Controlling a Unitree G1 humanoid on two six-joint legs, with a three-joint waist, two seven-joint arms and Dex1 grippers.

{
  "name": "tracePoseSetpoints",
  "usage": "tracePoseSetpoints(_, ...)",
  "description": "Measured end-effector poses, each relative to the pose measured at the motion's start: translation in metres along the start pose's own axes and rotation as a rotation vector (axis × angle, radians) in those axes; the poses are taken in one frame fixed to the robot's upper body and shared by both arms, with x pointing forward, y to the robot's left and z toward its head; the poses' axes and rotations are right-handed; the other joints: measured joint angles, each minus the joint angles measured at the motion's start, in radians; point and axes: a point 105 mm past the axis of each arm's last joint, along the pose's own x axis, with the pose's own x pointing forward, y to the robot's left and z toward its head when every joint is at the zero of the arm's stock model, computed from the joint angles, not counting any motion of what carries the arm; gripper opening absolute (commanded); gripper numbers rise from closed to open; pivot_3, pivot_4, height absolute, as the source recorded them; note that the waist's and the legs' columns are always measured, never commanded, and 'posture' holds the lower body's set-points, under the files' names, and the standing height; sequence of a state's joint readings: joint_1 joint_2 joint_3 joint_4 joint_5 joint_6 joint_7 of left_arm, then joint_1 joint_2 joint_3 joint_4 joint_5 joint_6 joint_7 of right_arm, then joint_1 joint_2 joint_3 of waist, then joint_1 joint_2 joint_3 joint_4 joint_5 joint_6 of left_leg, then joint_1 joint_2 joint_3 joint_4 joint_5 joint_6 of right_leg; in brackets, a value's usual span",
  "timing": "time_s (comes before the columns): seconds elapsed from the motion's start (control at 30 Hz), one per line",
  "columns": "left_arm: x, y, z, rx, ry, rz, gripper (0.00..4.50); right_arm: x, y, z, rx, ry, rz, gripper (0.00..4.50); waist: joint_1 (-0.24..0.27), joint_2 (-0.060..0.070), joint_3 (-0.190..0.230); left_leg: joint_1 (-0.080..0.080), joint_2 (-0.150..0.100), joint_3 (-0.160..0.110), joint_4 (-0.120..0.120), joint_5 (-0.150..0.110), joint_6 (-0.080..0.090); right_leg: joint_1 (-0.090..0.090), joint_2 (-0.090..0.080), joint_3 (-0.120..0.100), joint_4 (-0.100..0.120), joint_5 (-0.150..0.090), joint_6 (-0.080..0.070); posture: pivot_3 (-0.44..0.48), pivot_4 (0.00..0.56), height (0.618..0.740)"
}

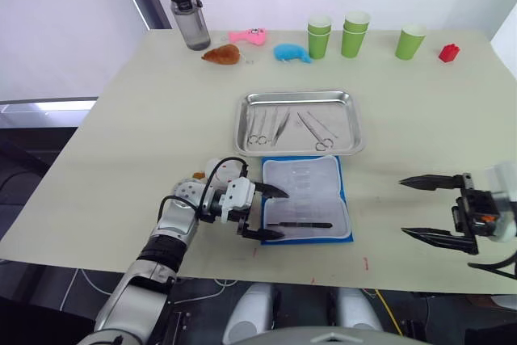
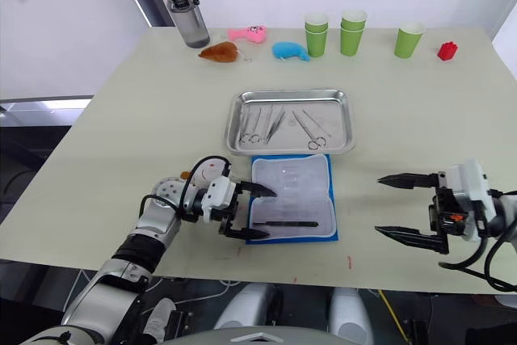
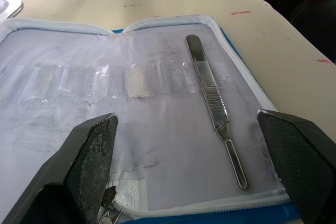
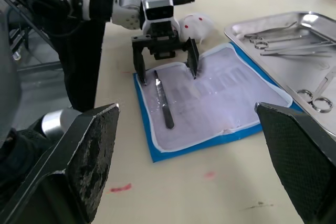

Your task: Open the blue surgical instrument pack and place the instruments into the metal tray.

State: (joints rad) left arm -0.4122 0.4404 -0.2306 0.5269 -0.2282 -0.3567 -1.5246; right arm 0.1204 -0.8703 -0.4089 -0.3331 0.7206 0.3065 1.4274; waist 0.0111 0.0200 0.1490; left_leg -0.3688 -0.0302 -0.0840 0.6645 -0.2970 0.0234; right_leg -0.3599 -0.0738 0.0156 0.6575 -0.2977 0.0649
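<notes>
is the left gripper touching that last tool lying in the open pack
Apart. In the left wrist view the left gripper is open, and the tool lies on the pack's lining between the fingers, clear of both.

Your pale cream rectangular worktop (image 1: 145, 143) carries the shallow stainless-steel tray (image 1: 356, 123) near its middle. Just on the near side of the tray lies the opened blue fabric instrument pack (image 1: 346, 224), its pale lining facing up. A white round plush toy (image 1: 216, 170) sits just beside the pack's left edge. Along the far edge you have a dark grey water bottle (image 1: 188, 15), brown, pink and blue small toys, green paper cups (image 1: 353, 34) and a small red block (image 1: 448, 52). Small red marks dot the near edge.
</notes>
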Motion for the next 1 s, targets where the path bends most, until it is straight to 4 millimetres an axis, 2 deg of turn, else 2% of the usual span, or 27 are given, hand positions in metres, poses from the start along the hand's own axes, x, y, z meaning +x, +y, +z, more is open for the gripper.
tracePoseSetpoints(0.1, 0.000, -0.001, 0.000, 0.001, 0.000, -0.001, 4.50, -0.005, 0.000, 0.005, -0.016, -0.003, -0.013, 4.35, 0.000, 0.000, 0.000, 0.000, 0.000, 0.000, 0.000, 0.000, 0.000, 0.000, 0.000, 0.001, 0.000, 0.000, 0.000, 0.000, 0.150, 0.734)
tracePoseSetpoints(0.27, 0.000, -0.001, 0.000, 0.002, 0.000, -0.003, 4.50, 0.000, 0.000, 0.003, -0.049, 0.026, -0.013, 4.35, 0.000, 0.000, 0.000, 0.000, 0.000, 0.000, -0.001, 0.000, 0.000, 0.000, 0.000, 0.001, -0.001, 0.000, 0.000, 0.000, 0.150, 0.734)
tracePoseSetpoints(0.37, 0.000, -0.001, 0.000, 0.003, -0.001, -0.003, 4.50, 0.012, -0.003, -0.014, -0.074, 0.128, -0.041, 4.35, 0.000, 0.000, 0.000, 0.000, 0.000, 0.000, -0.001, 0.000, 0.000, 0.000, 0.000, 0.000, -0.001, 0.000, 0.000, 0.000, 0.150, 0.734)
tracePoseSetpoints(0.4, 0.000, -0.001, 0.000, 0.003, -0.001, -0.003, 4.50, 0.013, -0.004, -0.015, -0.074, 0.130, -0.042, 4.35, 0.000, 0.000, 0.000, 0.000, 0.000, 0.000, -0.001, 0.000, 0.000, 0.000, 0.000, 0.000, -0.001, 0.000, 0.000, 0.000, 0.150, 0.734)
tracePoseSetpoints(0.43, 0.000, -0.001, 0.000, 0.002, 0.000, -0.003, 4.50, 0.020, -0.006, -0.023, -0.087, 0.169, -0.054, 4.35, 0.000, 0.000, 0.000, 0.000, 0.000, 0.001, -0.001, 0.000, 0.000, 0.000, 0.000, -0.001, -0.001, 0.000, 0.000, 0.000, 0.150, 0.734)
tracePoseSetpoints(0.6, 0.000, -0.001, 0.000, 0.001, 0.001, -0.003, 4.50, 0.058, -0.007, -0.038, -0.174, 0.195, -0.008, 4.35, -0.001, 0.000, 0.000, 0.001, 0.000, 0.001, -0.001, 0.000, 0.000, 0.000, 0.001, -0.001, 0.000, 0.000, 0.000, 0.000, 0.150, 0.734)
tracePoseSetpoints(0.73, 0.001, -0.001, 0.001, 0.005, 0.000, -0.006, 4.50, 0.074, -0.011, -0.043, -0.219, 0.201, 0.007, 4.35, 0.001, -0.001, 0.000, 0.000, 0.000, 0.001, -0.001, 0.000, 0.000, -0.001, 0.001, -0.002, -0.001, 0.000, 0.000, 0.000, 0.150, 0.734)
tracePoseSetpoints(0.87, 0.001, 0.000, 0.001, 0.003, 0.002, -0.004, 4.50, 0.100, -0.010, -0.050, -0.249, 0.195, 0.052, 4.35, 0.002, -0.001, 0.000, 0.001, 0.000, 0.000, -0.001, 0.000, 0.000, -0.001, 0.002, -0.003, 0.000, 0.000, 0.000, 0.000, 0.150, 0.734)
tracePoseSetpoints(1.0, 0.000, 0.000, 0.001, 0.004, 0.003, -0.004, 4.50, 0.111, -0.014, -0.059, -0.252, 0.224, 0.054, 4.35, 0.000, -0.001, 0.000, 0.001, -0.001, 0.000, 0.000, 0.000, 0.000, -0.001, 0.002, -0.002, 0.000, 0.000, 0.000, 0.000, 0.150, 0.734)
